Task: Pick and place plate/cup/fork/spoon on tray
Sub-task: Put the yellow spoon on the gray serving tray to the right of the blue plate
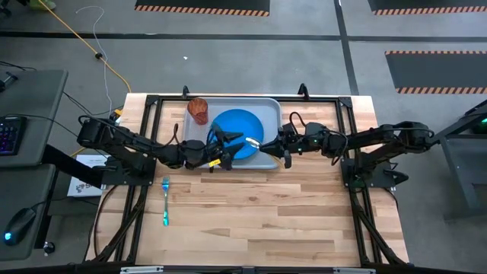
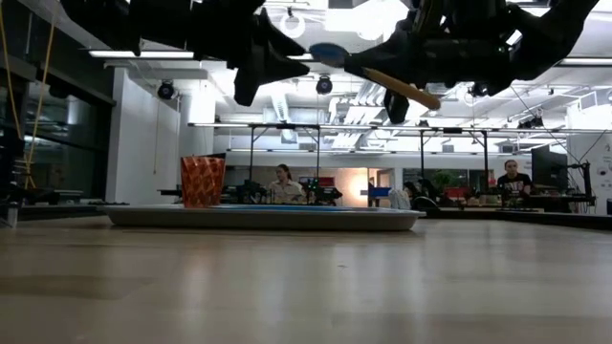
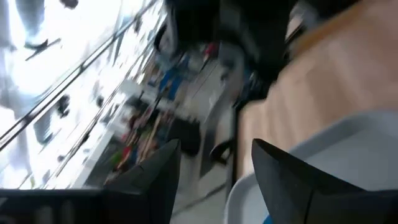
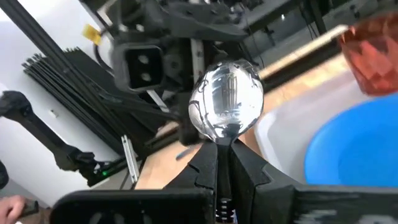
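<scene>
Spoon (image 4: 226, 106) sits clenched in our right gripper (image 4: 224, 163), raised above the tray (image 1: 268, 108) just right of the plate (image 1: 237, 126). Our left gripper (image 1: 225, 143) hangs released and empty beside it.

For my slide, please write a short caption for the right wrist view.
Right hand shut on the spoon, held above the tray beside the blue plate and cup.
</scene>
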`<state>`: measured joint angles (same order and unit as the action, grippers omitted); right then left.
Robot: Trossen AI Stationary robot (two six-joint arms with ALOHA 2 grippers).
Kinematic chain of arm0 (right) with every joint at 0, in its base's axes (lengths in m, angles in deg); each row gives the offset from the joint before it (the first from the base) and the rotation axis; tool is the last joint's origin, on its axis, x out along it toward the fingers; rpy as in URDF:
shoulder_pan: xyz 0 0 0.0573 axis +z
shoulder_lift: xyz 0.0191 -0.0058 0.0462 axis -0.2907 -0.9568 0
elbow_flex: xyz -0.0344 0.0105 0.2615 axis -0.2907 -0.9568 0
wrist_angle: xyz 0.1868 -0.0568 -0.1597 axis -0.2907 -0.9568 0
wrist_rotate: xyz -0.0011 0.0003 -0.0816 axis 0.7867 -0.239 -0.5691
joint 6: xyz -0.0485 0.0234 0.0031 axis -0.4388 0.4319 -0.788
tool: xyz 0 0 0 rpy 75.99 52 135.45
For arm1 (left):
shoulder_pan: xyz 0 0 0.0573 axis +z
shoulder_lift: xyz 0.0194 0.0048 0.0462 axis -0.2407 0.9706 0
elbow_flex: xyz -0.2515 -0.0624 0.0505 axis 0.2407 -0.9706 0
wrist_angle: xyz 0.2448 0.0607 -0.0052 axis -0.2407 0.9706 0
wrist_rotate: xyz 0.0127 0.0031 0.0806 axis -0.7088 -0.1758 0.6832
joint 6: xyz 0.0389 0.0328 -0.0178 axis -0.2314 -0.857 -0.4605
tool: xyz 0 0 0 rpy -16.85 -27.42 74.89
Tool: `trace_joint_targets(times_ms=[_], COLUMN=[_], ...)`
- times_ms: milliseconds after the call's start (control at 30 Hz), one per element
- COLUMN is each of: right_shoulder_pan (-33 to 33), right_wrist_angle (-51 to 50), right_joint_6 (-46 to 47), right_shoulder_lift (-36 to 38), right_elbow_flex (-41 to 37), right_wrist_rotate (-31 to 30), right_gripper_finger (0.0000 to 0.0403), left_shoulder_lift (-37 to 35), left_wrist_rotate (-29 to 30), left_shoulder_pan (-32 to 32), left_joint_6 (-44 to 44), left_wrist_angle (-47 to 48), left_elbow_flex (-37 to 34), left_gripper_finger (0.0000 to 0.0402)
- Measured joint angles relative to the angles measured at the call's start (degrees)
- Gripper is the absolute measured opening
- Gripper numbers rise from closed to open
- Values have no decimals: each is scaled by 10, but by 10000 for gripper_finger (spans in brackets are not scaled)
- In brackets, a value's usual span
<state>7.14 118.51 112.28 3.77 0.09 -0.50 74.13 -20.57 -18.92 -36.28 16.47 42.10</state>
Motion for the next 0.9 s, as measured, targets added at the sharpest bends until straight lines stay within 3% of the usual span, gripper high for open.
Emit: trace_joint_targets(times_ms=[233, 467, 900], right_shoulder_pan=[7, 19, 43], right_wrist_angle=[-38, -56, -65], right_joint_6=[3, -5, -11], right_shoulder_lift=[0, 0, 0], right_elbow_flex=[0, 0, 0], right_wrist_rotate=[6, 10, 26], right_gripper_finger=[5, 5, 5], left_shoulder_lift=[0, 0, 10], left_wrist_rotate=[-45, -170, -199], left_shoulder_pan=[2, 2, 21], left_joint_6=[3, 20, 31], left_wrist_angle=[1, 29, 33], left_elbow_flex=[0, 0, 0], left_gripper_finger=[188, 188, 188])
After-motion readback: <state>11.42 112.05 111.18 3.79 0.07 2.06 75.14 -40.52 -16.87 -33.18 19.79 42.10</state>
